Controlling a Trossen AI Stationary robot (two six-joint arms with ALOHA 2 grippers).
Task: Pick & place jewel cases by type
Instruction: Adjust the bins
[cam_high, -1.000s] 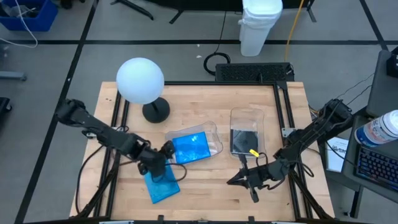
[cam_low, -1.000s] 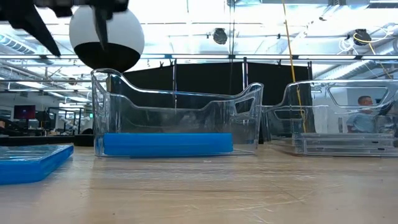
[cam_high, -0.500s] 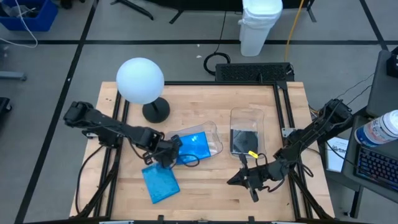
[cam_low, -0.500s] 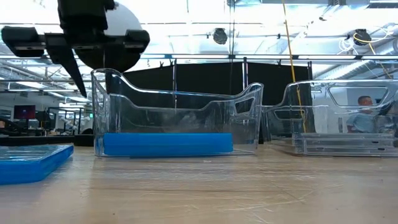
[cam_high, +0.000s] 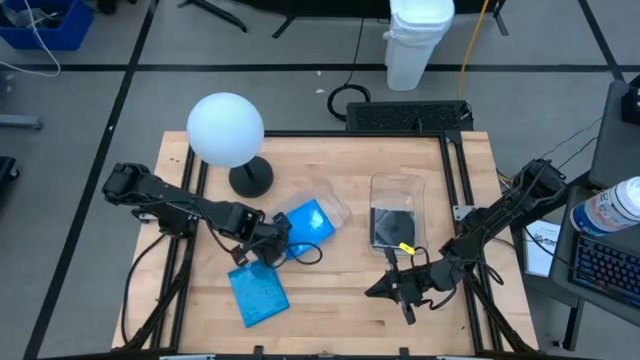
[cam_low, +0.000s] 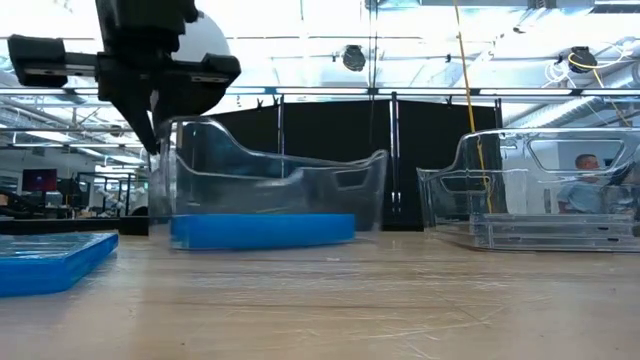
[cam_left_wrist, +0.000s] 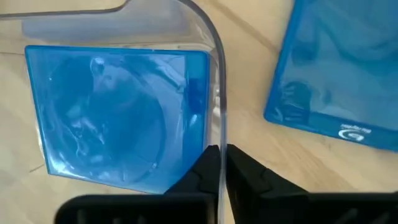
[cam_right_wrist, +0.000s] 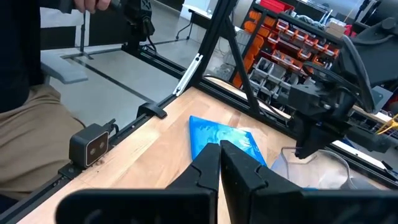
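Note:
A clear bin (cam_high: 318, 215) left of the table's middle holds a blue jewel case (cam_left_wrist: 112, 112) flat on its floor. My left gripper (cam_left_wrist: 221, 163) is shut on this bin's wall at its near left end. A second blue jewel case (cam_high: 258, 293) lies flat on the table near the front edge. A second clear bin (cam_high: 397, 208) to the right holds a dark jewel case (cam_high: 392, 224). My right gripper (cam_high: 385, 290) hangs shut and level over the table's front right, touching nothing. My left gripper pinches the clear bin's end wall (cam_left_wrist: 219, 127) at its rim, one finger inside the bin and one outside. The fingers come from above, pointing steeply down. The bin's bottom (cam_low: 262, 243) stays on the table with the blue case inside.
A white globe lamp (cam_high: 226, 130) on a black base stands at the table's far left. Black rails (cam_high: 455, 170) frame the tabletop. A white container (cam_high: 418, 45) and cables lie beyond the far edge. A person sits behind the right bin (cam_low: 585, 185).
My left gripper has gone from above the loose blue case toward the left bin and down, and has shut on its end wall. The bin has turned about on the table, with the blue case inside. My right arm has kept still.

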